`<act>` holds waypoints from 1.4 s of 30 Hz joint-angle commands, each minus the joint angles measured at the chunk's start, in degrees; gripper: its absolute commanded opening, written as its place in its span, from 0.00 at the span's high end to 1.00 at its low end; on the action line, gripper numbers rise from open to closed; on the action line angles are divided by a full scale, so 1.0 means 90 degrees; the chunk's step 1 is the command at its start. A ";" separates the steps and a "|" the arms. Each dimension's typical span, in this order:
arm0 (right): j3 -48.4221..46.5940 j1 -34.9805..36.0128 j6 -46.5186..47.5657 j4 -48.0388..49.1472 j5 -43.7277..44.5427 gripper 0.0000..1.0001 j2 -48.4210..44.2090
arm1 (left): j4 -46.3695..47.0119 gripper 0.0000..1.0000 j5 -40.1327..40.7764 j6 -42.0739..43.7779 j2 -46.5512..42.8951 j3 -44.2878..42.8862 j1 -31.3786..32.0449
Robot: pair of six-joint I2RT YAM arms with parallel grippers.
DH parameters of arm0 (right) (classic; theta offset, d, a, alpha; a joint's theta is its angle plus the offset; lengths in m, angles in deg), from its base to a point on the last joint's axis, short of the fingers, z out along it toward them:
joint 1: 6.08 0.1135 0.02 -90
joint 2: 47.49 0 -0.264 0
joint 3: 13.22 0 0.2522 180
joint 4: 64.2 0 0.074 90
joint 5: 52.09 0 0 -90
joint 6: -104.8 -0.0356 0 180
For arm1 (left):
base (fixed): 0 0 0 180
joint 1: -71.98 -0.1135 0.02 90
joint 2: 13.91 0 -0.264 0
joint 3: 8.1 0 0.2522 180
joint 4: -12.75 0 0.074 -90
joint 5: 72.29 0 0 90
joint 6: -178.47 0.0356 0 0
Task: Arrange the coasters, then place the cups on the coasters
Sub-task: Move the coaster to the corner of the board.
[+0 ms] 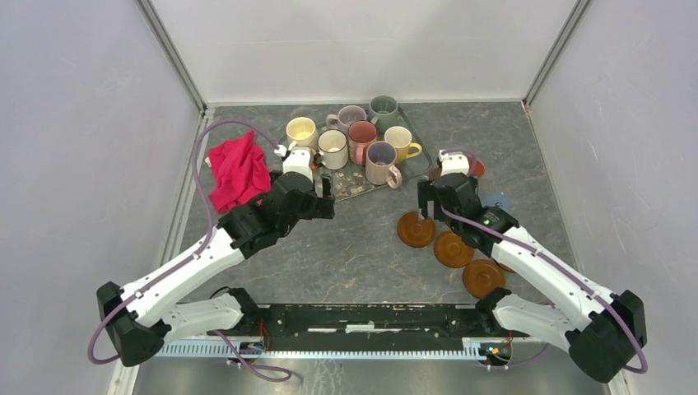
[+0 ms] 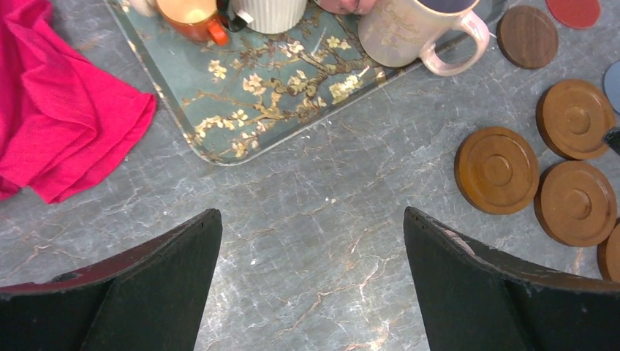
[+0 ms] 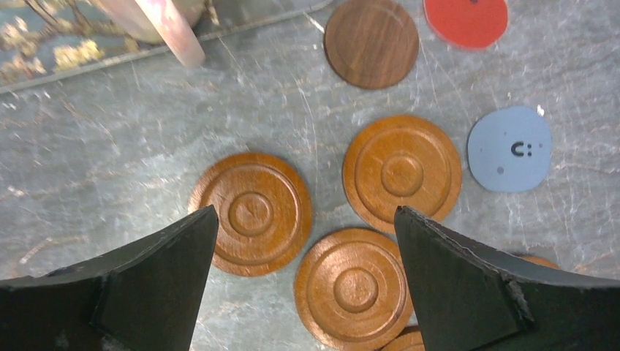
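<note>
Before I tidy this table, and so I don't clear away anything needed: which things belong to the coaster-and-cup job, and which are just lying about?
Part of the job:
- orange-brown coasters
- dark brown coaster
- red coaster
- grey-blue coaster
- mugs, standing on the tray

Just lying about:
- floral tray
- red cloth, left of the tray
</note>
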 commanded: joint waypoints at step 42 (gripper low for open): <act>0.0948 0.1206 -0.0585 0.2636 -0.1436 0.02 0.2622 | 0.0959 0.00 -0.0847 -0.0452 0.1049 0.0173 -0.0487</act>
